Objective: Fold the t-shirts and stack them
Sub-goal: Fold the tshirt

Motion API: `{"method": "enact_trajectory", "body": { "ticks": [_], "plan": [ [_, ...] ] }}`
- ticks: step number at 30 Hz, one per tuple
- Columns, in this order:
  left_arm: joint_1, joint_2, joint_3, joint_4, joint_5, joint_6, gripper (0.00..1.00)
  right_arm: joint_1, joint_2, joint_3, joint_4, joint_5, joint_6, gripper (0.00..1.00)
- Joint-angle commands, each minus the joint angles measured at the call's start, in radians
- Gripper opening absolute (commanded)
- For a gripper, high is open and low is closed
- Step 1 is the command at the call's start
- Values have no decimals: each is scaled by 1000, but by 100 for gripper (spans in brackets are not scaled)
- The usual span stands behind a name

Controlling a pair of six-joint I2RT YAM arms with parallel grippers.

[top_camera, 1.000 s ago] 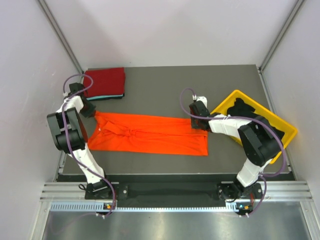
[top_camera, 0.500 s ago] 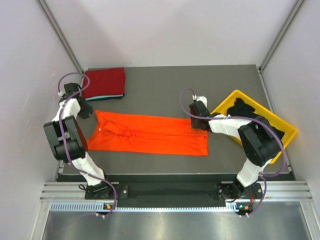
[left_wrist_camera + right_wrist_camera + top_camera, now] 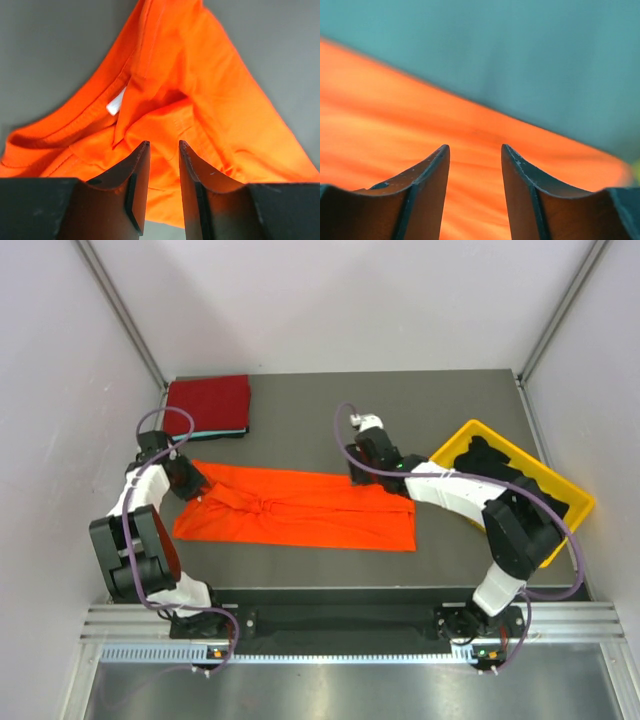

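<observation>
1. I am watching the left gripper (image 3: 192, 483) arriving over the collar end of the orange t-shirt (image 3: 300, 510). 1 second ago it sat farther out, at the shirt's far-left corner. Its fingers are narrowly parted and gripping nothing.
2. The right gripper (image 3: 358, 472) is shifting left along the shirt's far edge, away from the right corner. It is moderately parted and empty.
3. I am judging that both arms are re-placing for the next fold. The orange shirt is lying as a long band mid-table.
4. Counting: 1 dark red t-shirt (image 3: 208, 403) folded atop 1 teal t-shirt (image 3: 215, 433), 1 orange, and black t-shirts (image 3: 510, 480) in 1 yellow bin (image 3: 455, 445), number unclear.
</observation>
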Motion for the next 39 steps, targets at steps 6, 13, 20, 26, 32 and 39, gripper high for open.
{"method": "enact_trajectory", "body": {
  "ticks": [6,13,20,26,32,39],
  "plan": [
    [4,-66,-93,77,-9,-53,32,264,143,277,259,-193,-154,53],
    [6,-46,-127,130,14,-62,34,355,385,518,236,-234,-249,55],
    [4,-27,-141,141,19,-39,35,396,508,641,207,-294,-307,57],
    [4,8,-142,146,33,-5,36,418,576,670,196,-287,-332,59],
    [4,9,-147,160,30,2,37,438,603,697,166,-265,-381,59],
    [4,16,-153,166,22,2,34,452,617,706,150,-244,-398,56]
  ]
}}
